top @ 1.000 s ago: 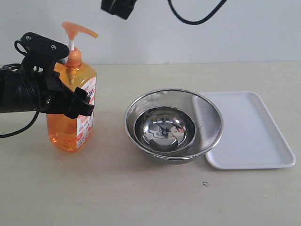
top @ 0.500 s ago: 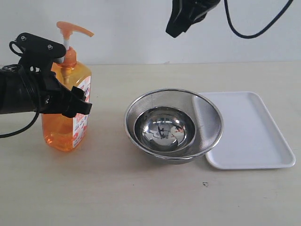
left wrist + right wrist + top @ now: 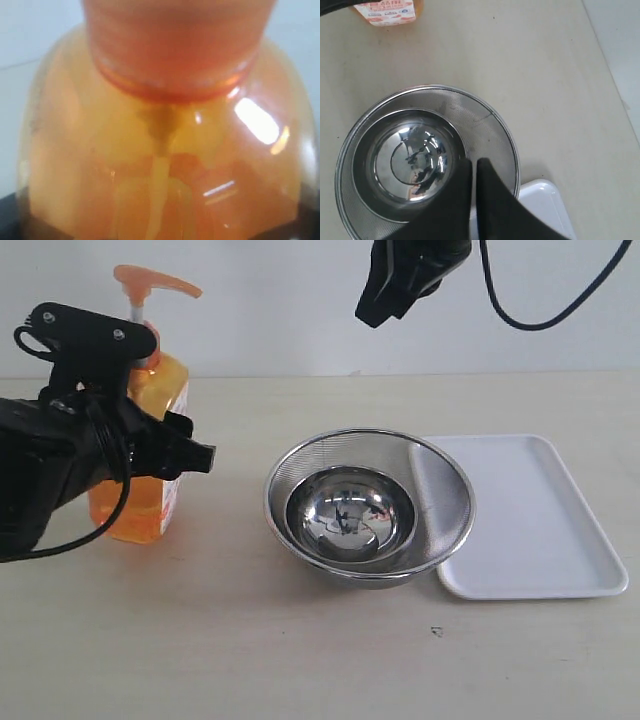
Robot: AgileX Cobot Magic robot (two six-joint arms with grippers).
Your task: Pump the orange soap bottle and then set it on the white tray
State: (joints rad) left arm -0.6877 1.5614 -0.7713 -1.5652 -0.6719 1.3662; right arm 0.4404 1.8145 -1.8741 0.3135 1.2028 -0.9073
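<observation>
- Left wrist view: the frame is filled by the orange soap bottle; the dark fingers are seen only at the two lower corners, one on each side of the body.
- Exterior view: the left gripper is clamped across the bottle at mid-height, with one finger in front of the label and the other hidden behind.
- The bottle is noted on the left of the table, slightly tilted. Its base is just off the surface.
- The pump head is raised on its stem, with nothing touching it.
- Two nested bowls lie between bottle and tray: a mesh bowl with a steel bowl inside it.
- The white tray is just beside the mesh bowl on the far right, well apart from the bottle, and nothing is seen on it.
- The right gripper is held high over the bowls. In its own view the tips are pressed almost together, with nothing between them.
- Step judged: the bottle is secured and the pumping is already done.
- Next move, as judged: the bottle would need to be carried to the white tray by the left gripper while the right stays away.
- The carry to the tray would then need to clear the bowls.
</observation>
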